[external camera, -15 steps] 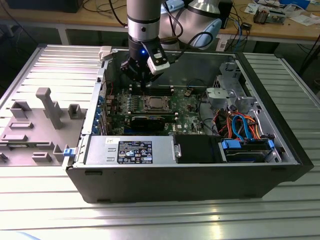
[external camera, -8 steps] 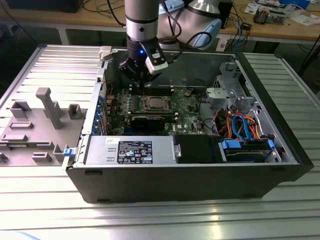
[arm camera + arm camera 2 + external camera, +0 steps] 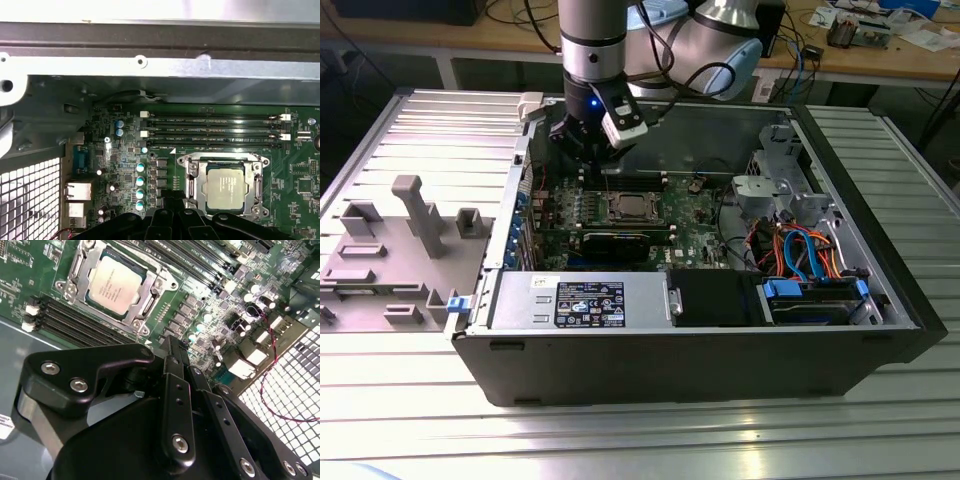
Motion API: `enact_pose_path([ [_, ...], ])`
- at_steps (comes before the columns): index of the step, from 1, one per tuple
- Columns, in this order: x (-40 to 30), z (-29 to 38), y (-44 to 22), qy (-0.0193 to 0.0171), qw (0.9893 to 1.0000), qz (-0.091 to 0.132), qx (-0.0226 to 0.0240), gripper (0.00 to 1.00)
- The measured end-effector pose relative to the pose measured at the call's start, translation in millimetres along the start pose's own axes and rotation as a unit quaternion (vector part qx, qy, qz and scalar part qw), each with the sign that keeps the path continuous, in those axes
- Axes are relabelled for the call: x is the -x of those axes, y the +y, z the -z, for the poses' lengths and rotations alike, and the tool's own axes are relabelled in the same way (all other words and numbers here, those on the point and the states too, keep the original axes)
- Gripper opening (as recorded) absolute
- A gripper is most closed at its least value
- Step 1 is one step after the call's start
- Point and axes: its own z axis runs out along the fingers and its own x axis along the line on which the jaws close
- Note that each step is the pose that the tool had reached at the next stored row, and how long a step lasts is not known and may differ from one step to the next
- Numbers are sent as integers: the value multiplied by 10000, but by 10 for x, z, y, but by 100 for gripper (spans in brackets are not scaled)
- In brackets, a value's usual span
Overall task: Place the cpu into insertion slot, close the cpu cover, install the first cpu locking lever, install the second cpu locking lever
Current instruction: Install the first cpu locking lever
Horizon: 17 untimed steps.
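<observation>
Silvery-grey cpu (image 3: 114, 282) sits on the green circuit board (image 3: 15, 286), framed by the lowered cpu cover (image 3: 151, 296); the claw (image 3: 175, 347), closed and empty, hovers near it. A skewed descent may strike neighbouring components (image 3: 205, 317).

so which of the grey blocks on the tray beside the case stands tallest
The T-topped post on the grey tray, at the exterior view's left of the computer case; it rises well above the low blocks around it.
</observation>
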Motion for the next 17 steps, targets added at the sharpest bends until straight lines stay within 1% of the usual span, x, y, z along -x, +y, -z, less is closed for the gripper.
enact_pose_path([
  [3, -3, -2, 66, 1, 10000, 71, 1, 11],
  [5, -3, -3, 92, 2, 10000, 98, 1, 11],
  [11, 0, -6, 208, 5, 9998, 198, 1, 11],
  [16, 5, -7, 244, 6, 9997, 241, 2, 11],
  [17, 38, -7, 249, 6, 9997, 247, 2, 11],
])
